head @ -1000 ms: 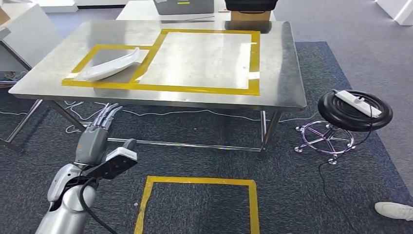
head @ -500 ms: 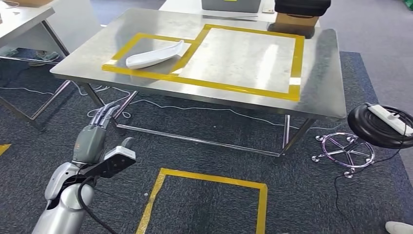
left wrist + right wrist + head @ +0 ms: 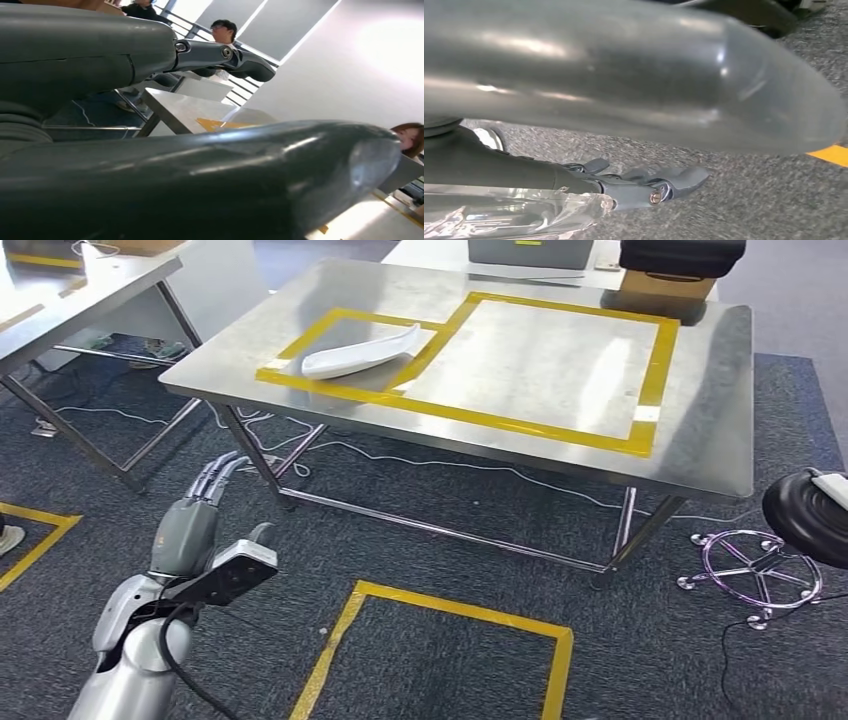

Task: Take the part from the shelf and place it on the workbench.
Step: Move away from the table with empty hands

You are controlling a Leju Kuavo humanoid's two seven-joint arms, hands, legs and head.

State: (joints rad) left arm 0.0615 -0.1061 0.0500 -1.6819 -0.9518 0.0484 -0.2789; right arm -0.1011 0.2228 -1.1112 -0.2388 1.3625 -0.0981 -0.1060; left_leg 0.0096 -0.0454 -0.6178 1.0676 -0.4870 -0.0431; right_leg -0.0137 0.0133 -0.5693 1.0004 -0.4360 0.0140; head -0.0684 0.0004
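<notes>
Between the earlier frames and this one the whole head view had swung, so the steel surface (image 3: 700, 455) now sat further right and a second table (image 3: 70, 290) had come into view at far left; that was the camera turning, not the things moving. On the surface the white part (image 3: 362, 351) lay inside the smaller yellow-taped rectangle (image 3: 300, 345), at its left end, beside the larger taped rectangle (image 3: 655, 370). It lay well apart from the left hand (image 3: 195, 520), far beyond it and to the right. That hand hung low over the dark carpet (image 3: 450, 560), at the near left, its arm coming up from the bottom edge, fingers (image 3: 222, 472) stretched forward close together with the thumb out to the side, holding nothing. In the left wrist view the same hand (image 3: 210, 165) showed its thumb and a finger apart. The right hand (image 3: 634, 165) hung over the carpet, and in the right wrist view some clear crinkled plastic (image 3: 514, 212) lay against its fingers (image 3: 664, 182); whether it gripped it I could not tell. A yellow taped square (image 3: 440, 650) marked the carpet near the robot, and a black stool (image 3: 805, 515) stood at right.
</notes>
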